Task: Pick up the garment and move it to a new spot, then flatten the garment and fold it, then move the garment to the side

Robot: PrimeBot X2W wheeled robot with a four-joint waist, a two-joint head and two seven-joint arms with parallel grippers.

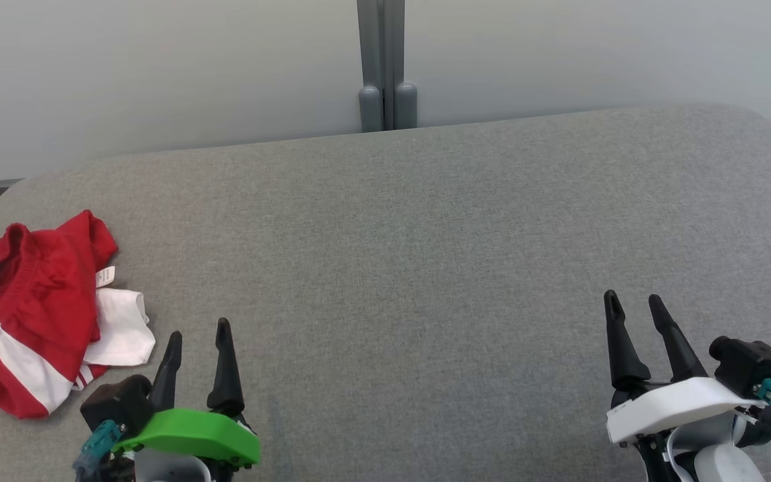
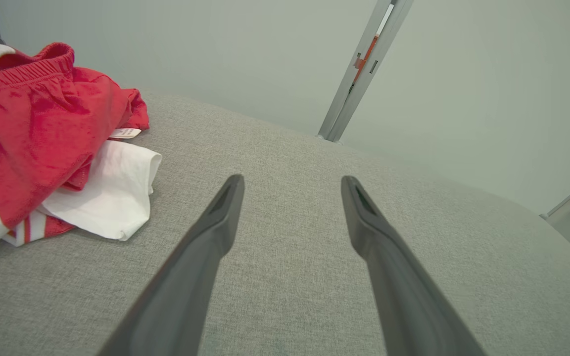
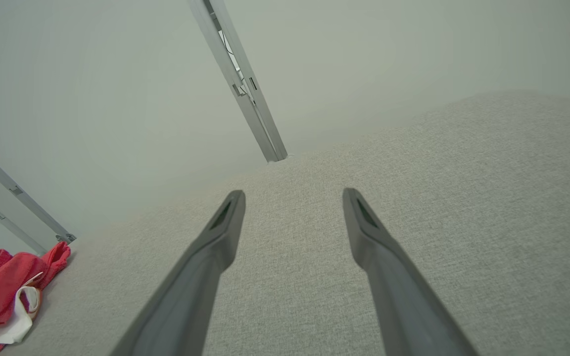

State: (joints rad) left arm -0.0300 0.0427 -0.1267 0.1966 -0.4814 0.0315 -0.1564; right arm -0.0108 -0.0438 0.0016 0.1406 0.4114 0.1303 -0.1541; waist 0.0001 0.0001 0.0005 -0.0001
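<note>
A crumpled red and white garment (image 1: 31, 314) lies in a heap at the left edge of the grey cushioned surface (image 1: 412, 254). It fills the upper left of the left wrist view (image 2: 42, 143) and sits small at the lower left of the right wrist view (image 3: 3, 296). My left gripper (image 1: 199, 329) stands open just to the right of the heap, apart from it, with nothing between its fingers (image 2: 225, 207). My right gripper (image 1: 634, 301) is open too, far off at the lower right, over bare fabric (image 3: 295, 257).
A pale wall runs behind the surface, with a grey metal post (image 1: 385, 67) at its middle. The surface's far edge curves down at both back corners. Wide bare fabric lies between the two grippers.
</note>
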